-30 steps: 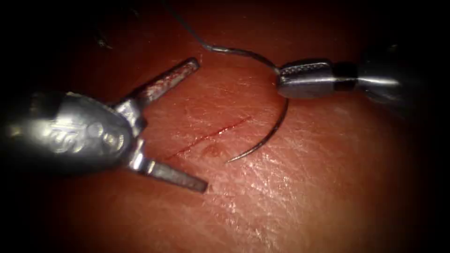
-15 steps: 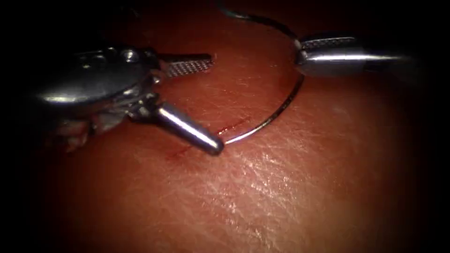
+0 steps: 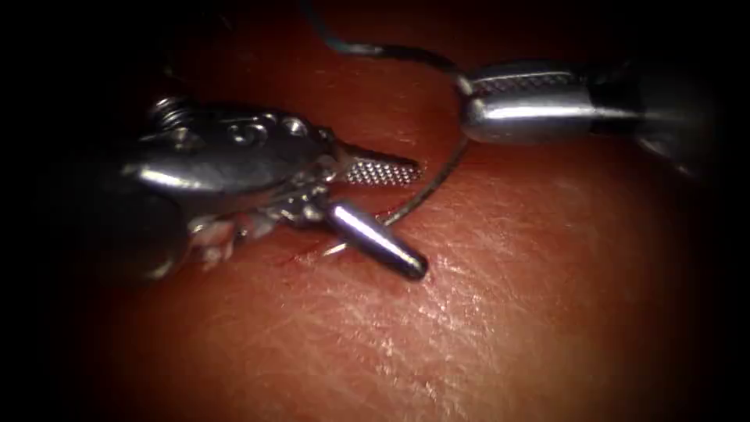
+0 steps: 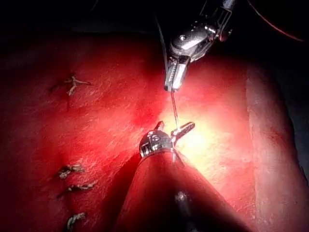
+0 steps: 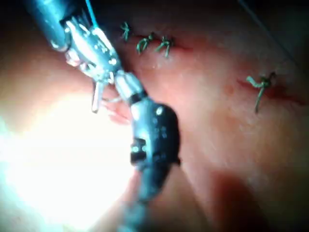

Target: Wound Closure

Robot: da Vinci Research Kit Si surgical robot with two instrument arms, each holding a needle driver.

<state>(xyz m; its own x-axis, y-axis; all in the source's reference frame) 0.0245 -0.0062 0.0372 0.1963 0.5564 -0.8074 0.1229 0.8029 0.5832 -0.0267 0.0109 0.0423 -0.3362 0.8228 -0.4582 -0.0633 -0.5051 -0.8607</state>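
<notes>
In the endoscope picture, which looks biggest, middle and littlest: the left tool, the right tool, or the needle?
1. Left tool, fingers open around the needle: looks biggest, though it may just sit nearer the camera.
2. Right tool, gripping the needle near its thread end.
3. Needle: a thin curved wire, its tip at the cut in the tissue.

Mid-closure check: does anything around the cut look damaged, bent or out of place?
Nothing stands out. The right end effector is shut on the needle near its thread end. The curve looks intact; its tip lies at the cut behind the open, empty left end effector, so entry into the tissue is unclear. The thread trails off.
</notes>
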